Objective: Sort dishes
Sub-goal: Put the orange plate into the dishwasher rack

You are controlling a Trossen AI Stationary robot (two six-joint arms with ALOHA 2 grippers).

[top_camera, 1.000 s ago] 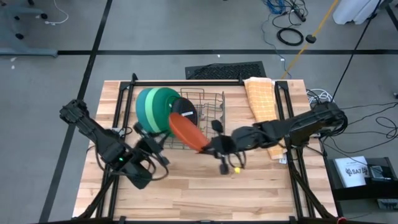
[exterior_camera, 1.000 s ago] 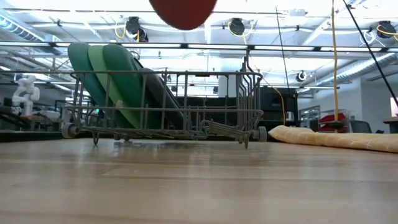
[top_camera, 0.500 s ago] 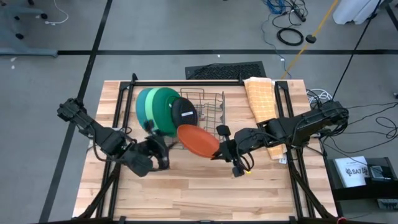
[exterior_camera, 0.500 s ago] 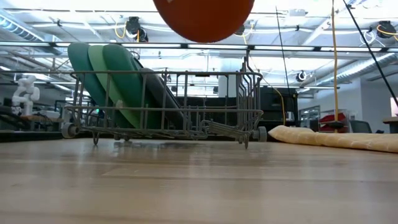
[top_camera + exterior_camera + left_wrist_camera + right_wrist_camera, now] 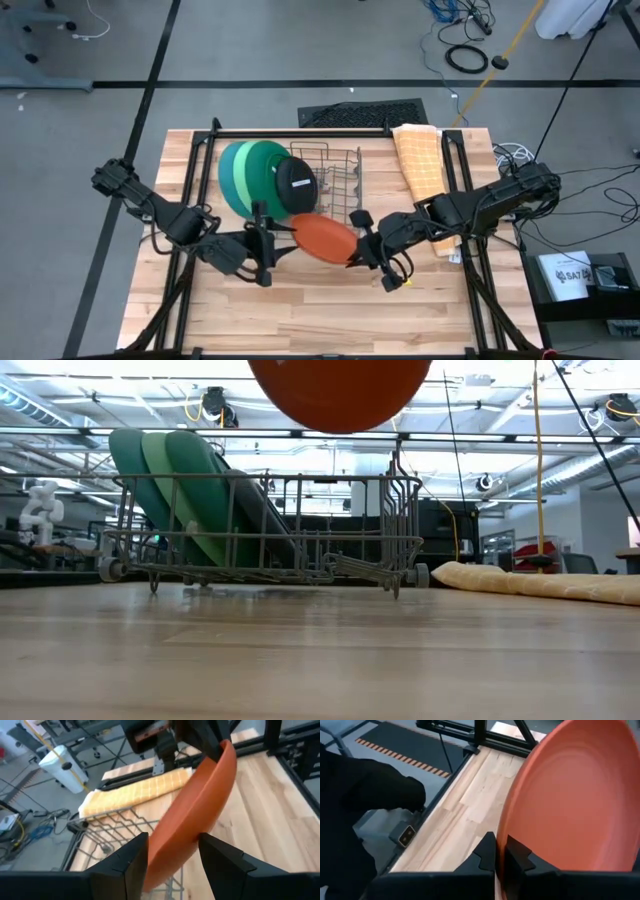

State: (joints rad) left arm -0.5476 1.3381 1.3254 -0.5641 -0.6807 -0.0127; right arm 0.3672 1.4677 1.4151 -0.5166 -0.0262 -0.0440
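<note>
Five plates are in this job, and four of them already lean in the grey wire rack [image 5: 330, 175] near the upper middle of the high view. They are the light green plate [image 5: 228, 178], the teal plate [image 5: 243, 172], the dark green plate [image 5: 262, 170] and the black plate [image 5: 296, 181]. The orange plate [image 5: 325, 238] is up in the air, just below the rack in that view and over the wooden table [image 5: 300, 310]. In the low view it hangs at the top middle of the frame, high above the rack.

The right gripper [image 5: 362, 246] pinches the plate's rim on its right side. In the right wrist view its two dark fingers [image 5: 485, 856] are squeezed tight on the edge. The left gripper [image 5: 262, 245] sits at the plate's left side, and in the left wrist view its fingers [image 5: 131, 861] are spread wide with the plate's edge between them. They do not look like they are pressing on it yet.

This looks like a pass from one arm to the other. If the right gripper lets go too soon, the plate could fall and bang on the table. If the left gripper pushes in crooked, the plate could twist and slip out. An orange checked cloth [image 5: 420, 165] lies at the upper right, out of the way.
</note>
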